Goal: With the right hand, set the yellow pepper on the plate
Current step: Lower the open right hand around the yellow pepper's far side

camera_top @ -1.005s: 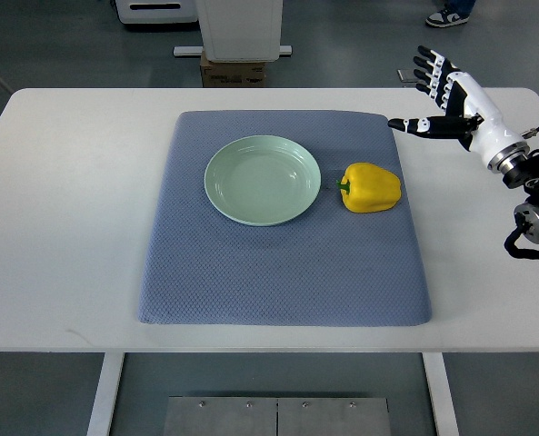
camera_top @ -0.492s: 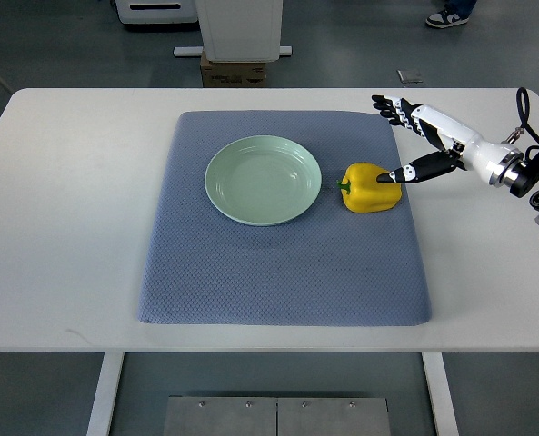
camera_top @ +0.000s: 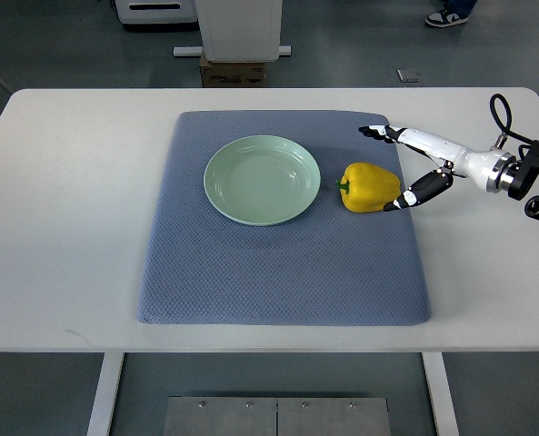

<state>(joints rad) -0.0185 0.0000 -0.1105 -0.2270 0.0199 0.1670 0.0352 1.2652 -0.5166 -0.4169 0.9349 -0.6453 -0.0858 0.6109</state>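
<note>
You see the yellow pepper (camera_top: 371, 188) lying on the blue mat (camera_top: 278, 263) near the mat's right edge, just beside the green plate (camera_top: 263, 180), which sits toward the mat's far side on the white desk (camera_top: 69, 227). Your right hand (camera_top: 413, 163) reaches in from the desk's right edge, fingers (camera_top: 376, 132) spread apart and holding nothing, thumb tip at the pepper's right side; contact is unclear
</note>
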